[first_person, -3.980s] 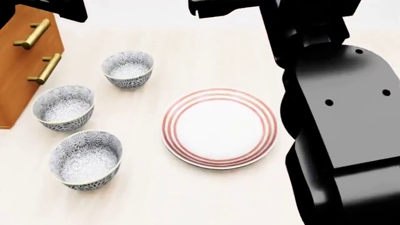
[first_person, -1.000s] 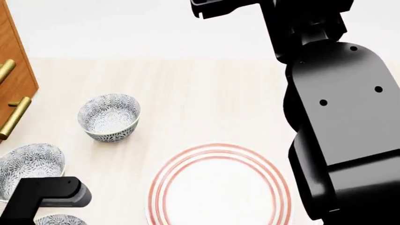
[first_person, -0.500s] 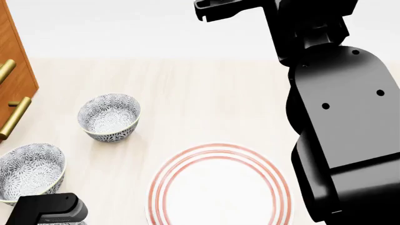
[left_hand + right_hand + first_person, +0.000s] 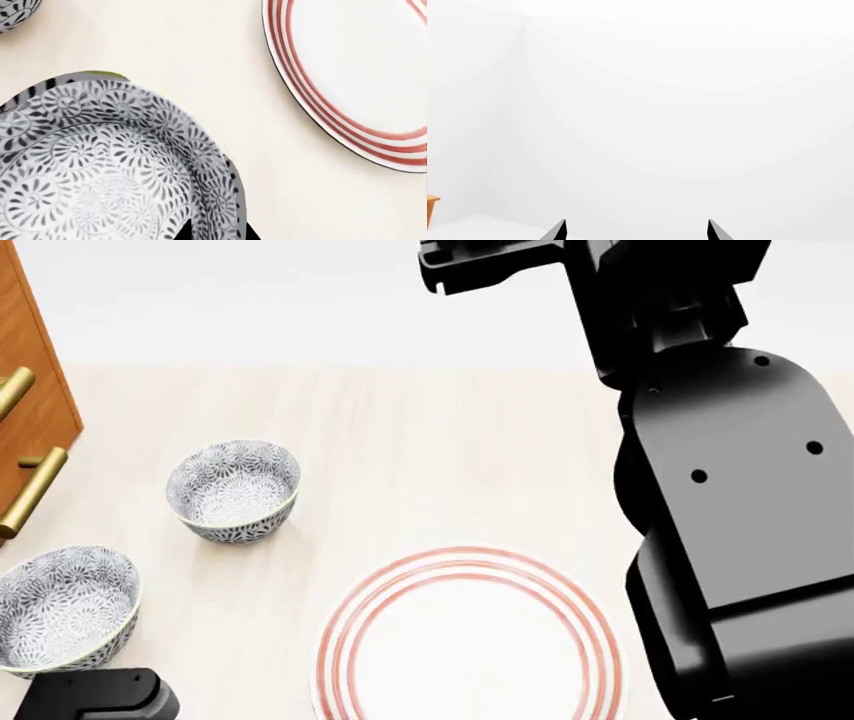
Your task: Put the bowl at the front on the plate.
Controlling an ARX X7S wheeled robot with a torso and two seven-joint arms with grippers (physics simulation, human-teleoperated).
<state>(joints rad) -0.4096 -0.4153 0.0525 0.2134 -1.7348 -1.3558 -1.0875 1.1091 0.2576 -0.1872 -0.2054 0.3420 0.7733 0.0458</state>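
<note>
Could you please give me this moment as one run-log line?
phase: reach | left gripper at bowl rim, grip unclear | right gripper open, raised | bowl off plate

From my head view the front bowl (image 4: 100, 170) is out of sight below the frame, and the plate (image 4: 467, 640) is cut off at its near edge. I cannot tell how the left gripper's jaws stand; only a black sliver shows.

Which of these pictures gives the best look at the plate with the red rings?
The head view: the plate lies almost whole there, only its near edge cut off by the frame. The left wrist view catches just one curved side of it, beside a patterned bowl. The right wrist view shows none of it, only white background.
</note>
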